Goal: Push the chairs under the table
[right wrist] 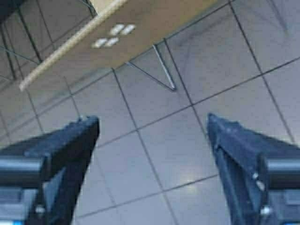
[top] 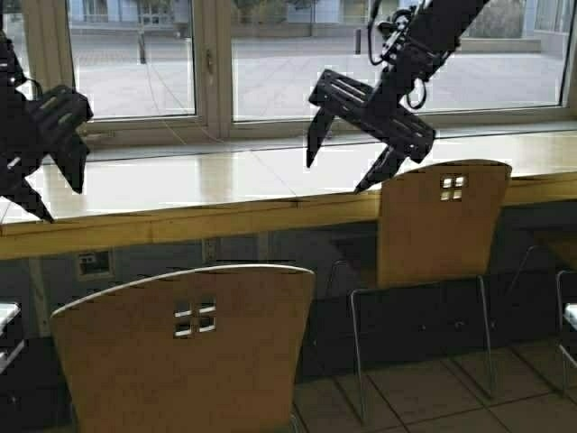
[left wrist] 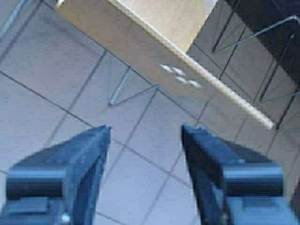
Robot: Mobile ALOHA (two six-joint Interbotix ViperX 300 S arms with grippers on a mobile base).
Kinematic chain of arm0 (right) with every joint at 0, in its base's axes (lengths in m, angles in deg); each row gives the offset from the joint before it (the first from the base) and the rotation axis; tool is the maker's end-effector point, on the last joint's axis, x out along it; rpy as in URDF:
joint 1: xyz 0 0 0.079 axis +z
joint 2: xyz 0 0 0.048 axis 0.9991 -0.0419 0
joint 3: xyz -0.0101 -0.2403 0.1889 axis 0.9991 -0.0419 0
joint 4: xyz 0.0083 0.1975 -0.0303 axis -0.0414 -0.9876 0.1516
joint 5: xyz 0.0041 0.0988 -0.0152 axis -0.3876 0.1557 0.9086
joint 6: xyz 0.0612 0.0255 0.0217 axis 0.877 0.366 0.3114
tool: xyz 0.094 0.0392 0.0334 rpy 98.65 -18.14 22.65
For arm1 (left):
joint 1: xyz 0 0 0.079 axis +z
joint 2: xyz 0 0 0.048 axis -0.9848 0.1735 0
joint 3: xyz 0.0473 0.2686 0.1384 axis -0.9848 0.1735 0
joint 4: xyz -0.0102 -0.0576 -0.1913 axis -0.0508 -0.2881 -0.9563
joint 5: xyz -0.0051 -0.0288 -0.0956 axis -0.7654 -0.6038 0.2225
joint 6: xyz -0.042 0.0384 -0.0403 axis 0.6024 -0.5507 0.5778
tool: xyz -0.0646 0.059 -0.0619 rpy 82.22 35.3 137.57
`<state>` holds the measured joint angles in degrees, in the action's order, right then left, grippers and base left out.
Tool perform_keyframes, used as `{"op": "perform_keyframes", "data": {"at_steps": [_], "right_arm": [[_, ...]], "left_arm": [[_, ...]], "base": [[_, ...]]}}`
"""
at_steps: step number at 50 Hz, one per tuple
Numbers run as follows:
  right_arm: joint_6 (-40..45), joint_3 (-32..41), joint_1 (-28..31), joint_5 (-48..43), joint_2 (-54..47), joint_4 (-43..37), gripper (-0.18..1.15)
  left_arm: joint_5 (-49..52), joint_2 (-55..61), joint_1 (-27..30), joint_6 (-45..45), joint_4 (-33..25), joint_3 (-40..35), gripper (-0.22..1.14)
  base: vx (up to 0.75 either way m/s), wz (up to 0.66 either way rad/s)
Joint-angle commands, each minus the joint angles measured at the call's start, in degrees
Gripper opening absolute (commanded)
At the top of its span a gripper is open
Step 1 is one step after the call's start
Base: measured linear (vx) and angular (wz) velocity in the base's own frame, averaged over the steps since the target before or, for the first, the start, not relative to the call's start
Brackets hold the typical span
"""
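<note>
The long pale tabletop (top: 180, 185) runs left to right below the windows (top: 135, 54). One tan chair (top: 442, 225) stands at its right part, back near the front edge; another chair (top: 185, 352) sits nearer, left of centre. The right hand (top: 335, 167) hangs released over the floor in front of the table, just left of the far chair's back. The left hand (top: 61, 197) hangs released at far left.

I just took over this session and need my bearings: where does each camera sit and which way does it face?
High view: on the frame behind the arms, facing the table, both chairs and windows; left tool and right tool show, raised.
Left wrist view: looks down past the open left tool at floor tiles and a chair back.
Right wrist view: looks down past the open right tool at a chair back.
Both wrist views share tiled floor.
</note>
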<state>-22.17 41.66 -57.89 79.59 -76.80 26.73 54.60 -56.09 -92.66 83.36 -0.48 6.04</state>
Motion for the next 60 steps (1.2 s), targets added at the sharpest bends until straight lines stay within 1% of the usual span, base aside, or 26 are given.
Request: {"op": "perform_keyframes", "data": {"at_steps": [1, 6, 13, 20, 26, 32, 40, 52, 60], "right_arm": [[0.2, 3.9, 0.9, -2.3, -1.8, -8.1, 1.00], [0.2, 6.9, 1.6, -3.5, -4.9, -15.6, 1.00], [0.2, 10.2, 1.5, -4.0, -9.8, -24.0, 1.00], [0.2, 12.2, 1.7, -4.0, -14.1, -29.3, 1.00], [0.2, 13.3, 1.7, -4.0, -17.4, -31.9, 1.00], [0.1, 15.1, 1.8, -3.8, -20.2, -34.5, 1.00], [0.1, 18.4, 2.5, -2.1, -24.2, -35.8, 1.00], [0.2, 20.7, 2.9, -0.4, -29.0, -37.4, 1.00], [0.2, 21.9, 2.9, 0.6, -31.9, -37.9, 1.00]], "left_arm": [[-1.5, 3.3, -2.1, 7.2, -4.0, 0.1, 0.84], [-1.8, 7.0, -4.0, 13.4, -6.9, -0.9, 0.84], [-1.6, 14.0, -4.9, 19.2, -9.8, -2.6, 0.84], [-1.1, 19.2, -5.2, 22.1, -11.4, -3.9, 0.84], [-0.5, 21.5, -5.2, 23.1, -12.3, -4.6, 0.84], [-0.6, 23.4, -5.0, 23.6, -15.5, -5.2, 0.84], [-0.6, 26.5, -5.0, 23.6, -17.8, -6.7, 0.84], [-0.7, 29.5, -5.0, 23.6, -18.5, -10.9, 0.84], [-0.6, 31.6, -5.0, 23.6, -18.5, -11.8, 0.84]], "base": [[0.20, -0.05], [0.19, -0.04], [0.18, -0.03], [0.15, 0.00], [0.14, 0.02], [0.14, 0.04], [0.11, 0.04], [0.07, 0.04], [0.05, 0.04]]}}
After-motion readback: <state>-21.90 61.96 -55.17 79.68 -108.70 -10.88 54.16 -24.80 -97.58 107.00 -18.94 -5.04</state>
